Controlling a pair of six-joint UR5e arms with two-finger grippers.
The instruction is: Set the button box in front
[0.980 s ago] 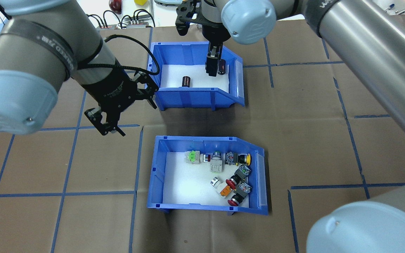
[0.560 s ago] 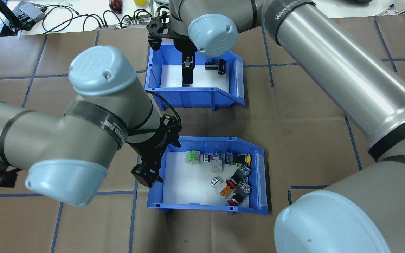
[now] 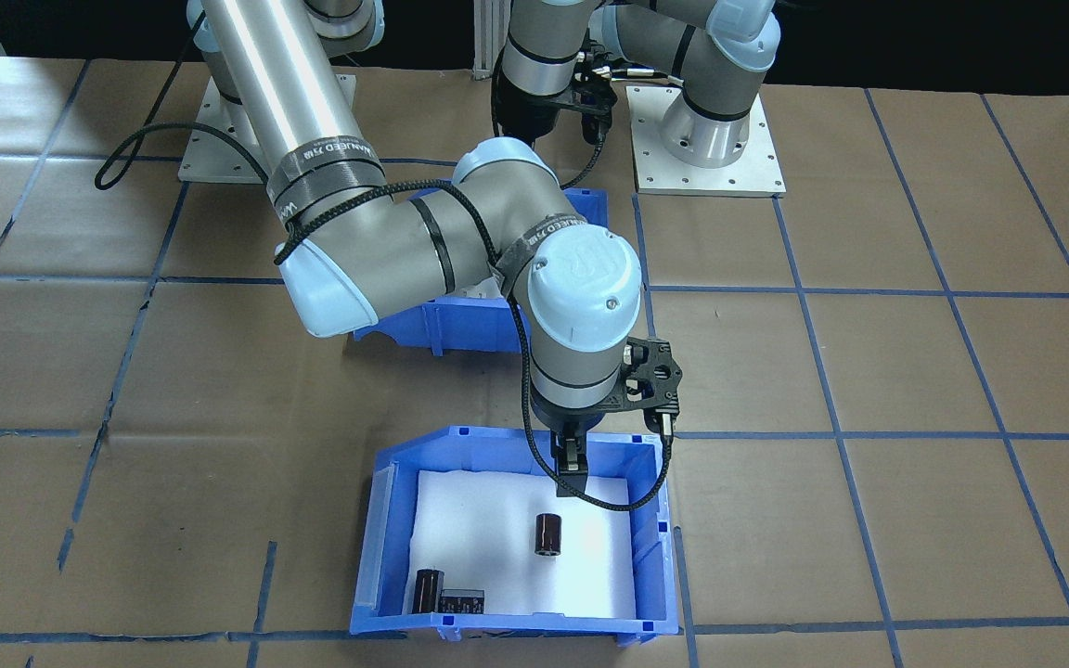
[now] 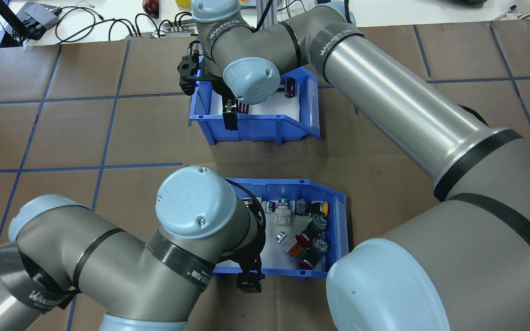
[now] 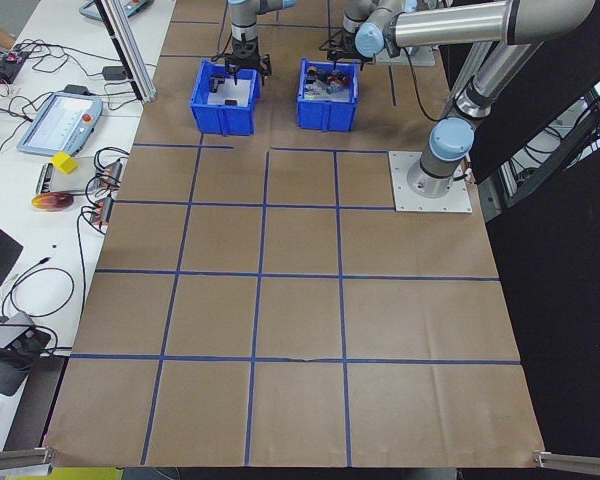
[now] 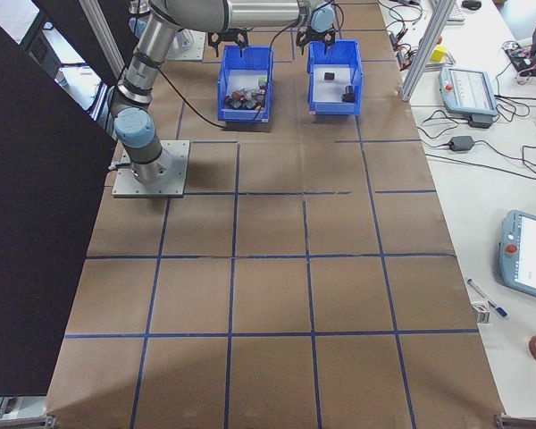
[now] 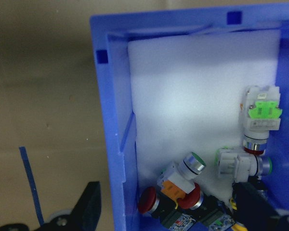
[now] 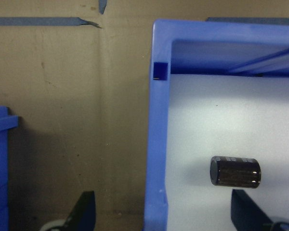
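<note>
The button box (image 4: 325,189) is a blue bin with a white foam floor and red, yellow, orange and green push-buttons (image 4: 308,230), and it sits on the near half of the table. My left gripper (image 4: 249,280) is open and straddles the box's near wall (image 7: 113,120), one finger outside and one inside. The other blue bin (image 4: 265,128), farther out, holds black cylinders (image 8: 235,171). My right gripper (image 4: 229,117) is open astride that bin's near wall (image 8: 156,120). In the front-facing view my right arm hides most of the button box (image 3: 460,325).
Brown paper with a blue tape grid (image 4: 104,133) covers the table. Cables and small devices (image 4: 39,18) lie beyond the far edge. The two arm bases (image 3: 706,139) stand on the robot's side. Open paper stretches to both sides of the bins.
My left gripper has swung from the button box's left wall round to its near wall. My right gripper has shifted left and nearer, from inside the cylinder bin onto its near wall.
</note>
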